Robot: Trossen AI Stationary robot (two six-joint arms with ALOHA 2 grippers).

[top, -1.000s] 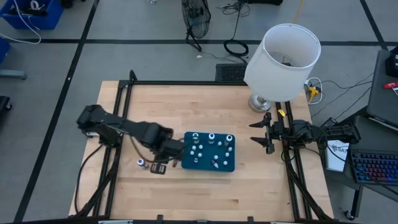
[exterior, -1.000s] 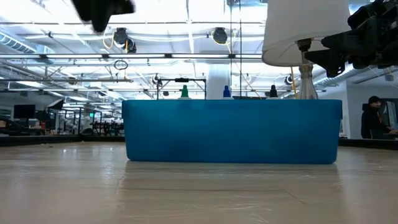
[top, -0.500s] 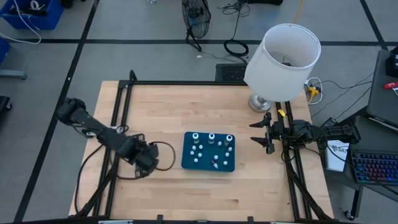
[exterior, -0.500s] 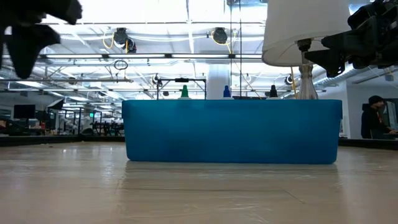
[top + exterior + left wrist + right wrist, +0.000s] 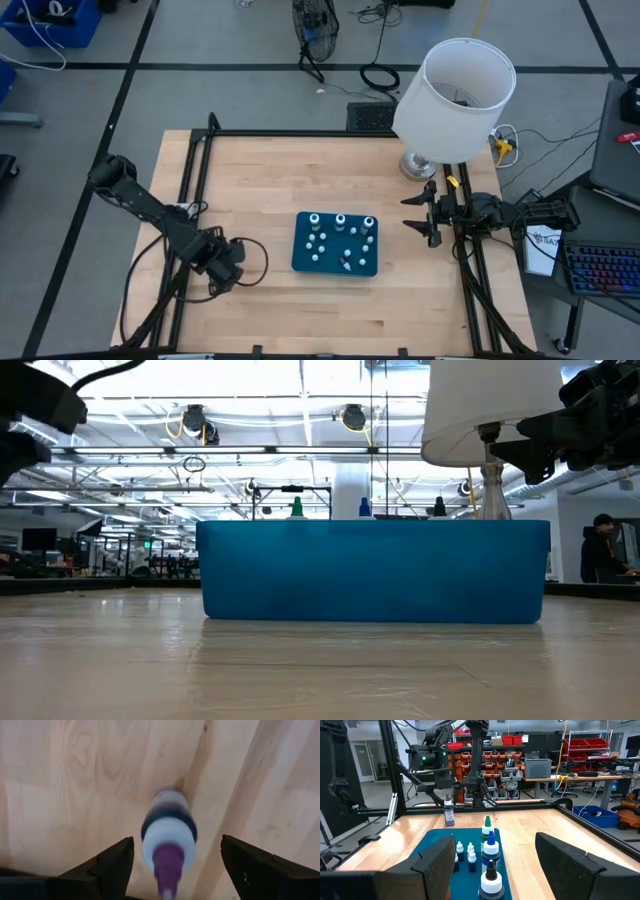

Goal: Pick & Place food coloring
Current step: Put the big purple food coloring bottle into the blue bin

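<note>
our left gripper hangs over the bench near its left edge, fingers spread wide around a purple-tipped food coloring bottle standing below, touching nothing, so it looks freshly set down or about to be taken. most of the other bottles stand upright in the teal tray, grouped for easy reach. our right gripper waits at the right edge beside the lamp, open and empty.

The food coloring bottle is blurred — its purple tip cut off at the edge.
</note>
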